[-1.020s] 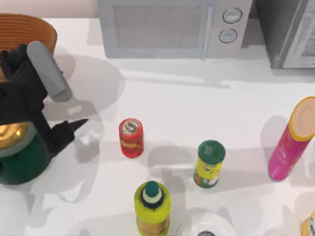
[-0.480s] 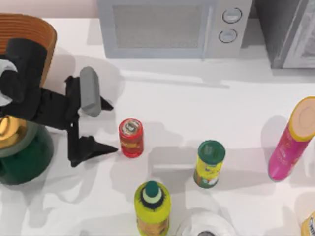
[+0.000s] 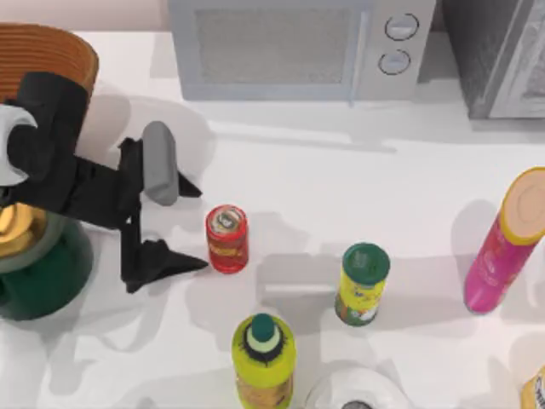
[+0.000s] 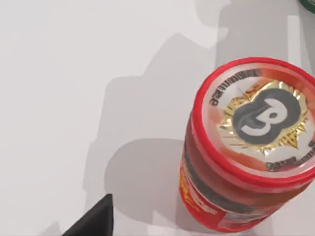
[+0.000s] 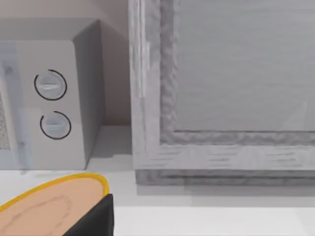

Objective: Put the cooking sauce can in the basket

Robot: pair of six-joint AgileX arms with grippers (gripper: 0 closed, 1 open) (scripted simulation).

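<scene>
Top view: left tool (image 3: 192, 226) sits just left of the can (image 3: 226, 239), fingers spread apart, one tip above the can's level on the counter (image 3: 341, 187), the other below it, so the can stands in line with the gap but not yet between the tips; nothing touches it. Can upright, mid-counter toward the left. Basket (image 3: 60, 51) at the far left corner, partly behind the left arm, well apart from the can. Green pot (image 3: 38, 273) with gold lid directly under the arm's body, just left of the tool, so any lift toward the basket has to clear it. Other upright items near: yellow can (image 3: 362, 285) with green lid to the right, a yellow-green bottle (image 3: 264, 349) below, pink tube (image 3: 502, 243) at the right edge, microwave (image 3: 298, 47) along the back. Judged step: approach for a side grasp; the open spread looks sized to take the can's width. Left wrist view: can (image 4: 248, 142) close, seen from above and to one side, red rim and silver-gold top clear; one dark fingertip (image 4: 93, 221) at the frame edge, apart from the can. Right wrist view: microwave dials, a grey framed panel, the pink tube's top; a dark finger at the edge, cannot tell whether the right tool is apart or together. Right arm looks parked by the tube.
</scene>
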